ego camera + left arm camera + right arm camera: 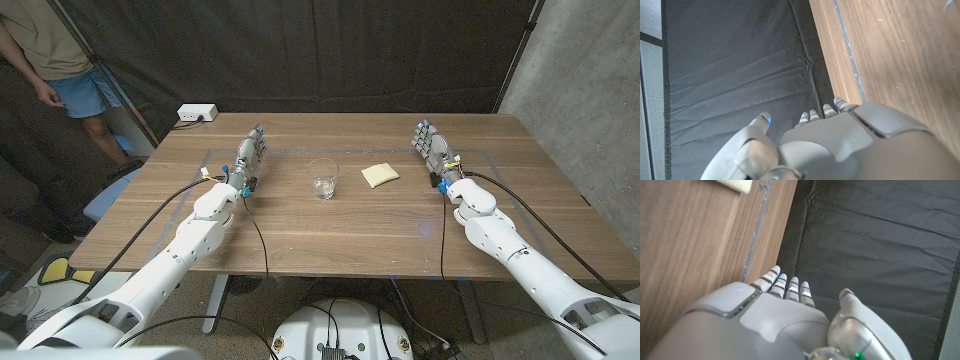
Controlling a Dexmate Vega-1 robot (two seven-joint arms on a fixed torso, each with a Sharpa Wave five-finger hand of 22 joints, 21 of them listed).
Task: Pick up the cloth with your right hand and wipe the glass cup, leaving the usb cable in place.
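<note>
Nothing of the job is done yet, as I'm judging it. I'm looking over the wooden worktop [300,240]: both arms are held above it at either side, well apart from everything. My left hand [250,155] is holding nothing, fingers [812,116] extended. My right hand [432,147] is likewise empty, fingers [785,285] stretched out. Between them the glass cup [323,179] is standing upright, unwiped. Just beside it the yellow cloth [379,175] is lying untouched. Reaching, gripping, wiping: all remaining.
</note>
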